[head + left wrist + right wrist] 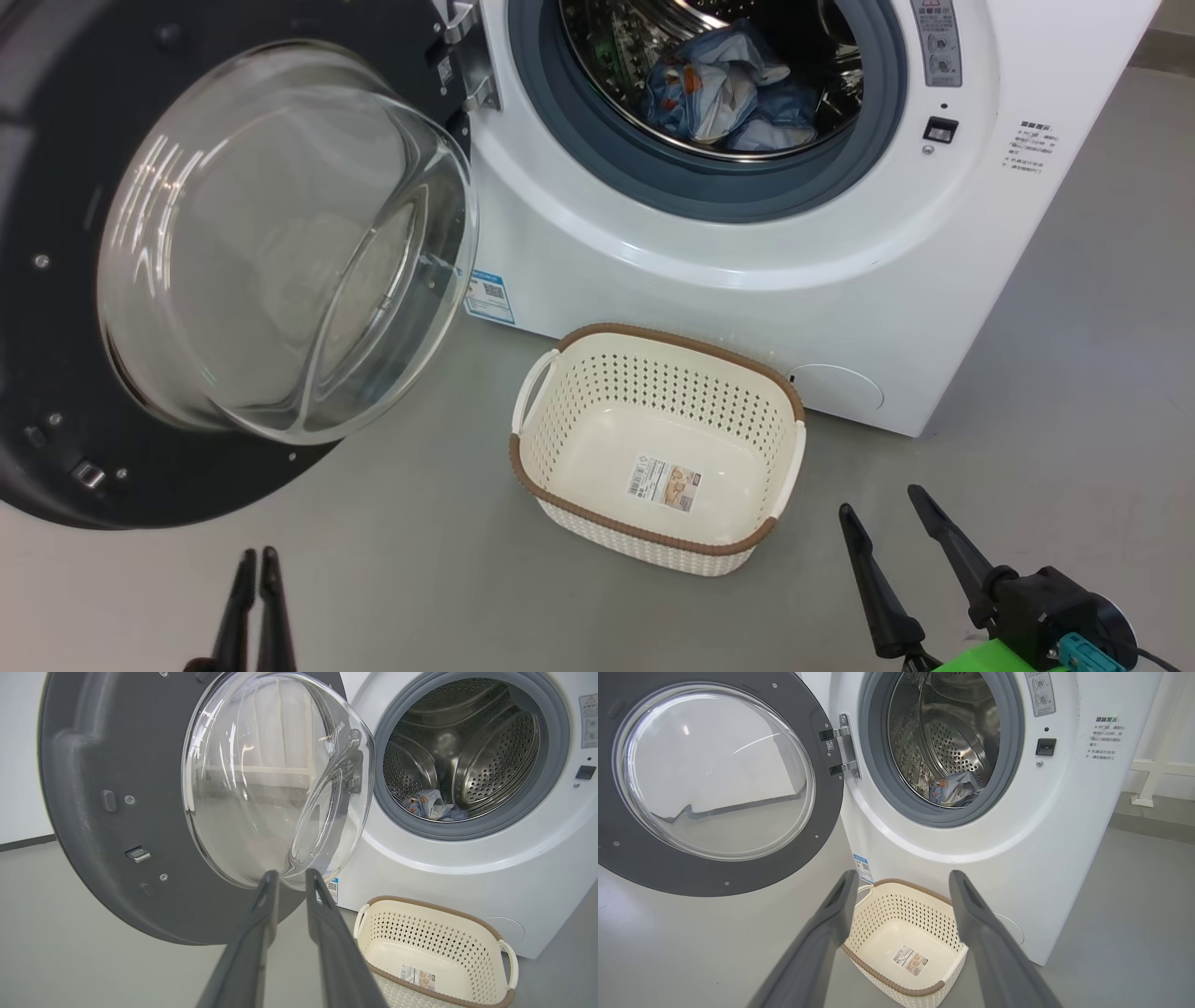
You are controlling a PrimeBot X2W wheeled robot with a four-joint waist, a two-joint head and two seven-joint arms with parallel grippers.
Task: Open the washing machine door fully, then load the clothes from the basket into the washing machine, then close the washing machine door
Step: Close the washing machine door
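Head view: the left gripper (259, 553) is narrowed, the right gripper (879, 499) spread wide; nothing is held. The empty basket (672, 338) stands on the floor (420, 560) before the washing machine (747, 271). Left wrist view: the open door (93, 788), dark-ringed with a bulging glass bowl (261, 779), is best pushed at the ring's latch side, not the glass. Right wrist view: the blue printed clothes (955, 788) lie inside the drum (952, 737).
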